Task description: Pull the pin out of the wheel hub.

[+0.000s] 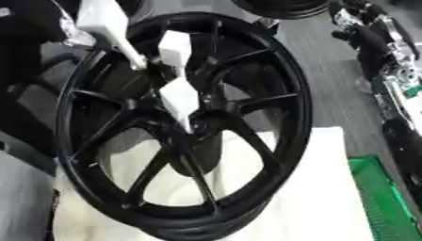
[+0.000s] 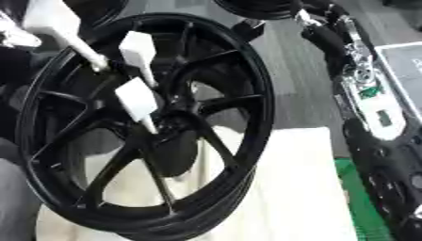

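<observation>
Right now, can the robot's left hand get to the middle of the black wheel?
Probably yes. The left hand is just off the upper left of the wheel, and nothing blocks it. I can make out the white pins.

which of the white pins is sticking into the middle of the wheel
The lowest white pin: its narrow tip points into the wheel hub. One other white pin also stands in the hub; the third is in the air by the left hand.

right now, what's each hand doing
Left hand: in the air, its fingers out of view, state cannot be told.
Right hand: open, whether it is moving cannot be told.
</observation>
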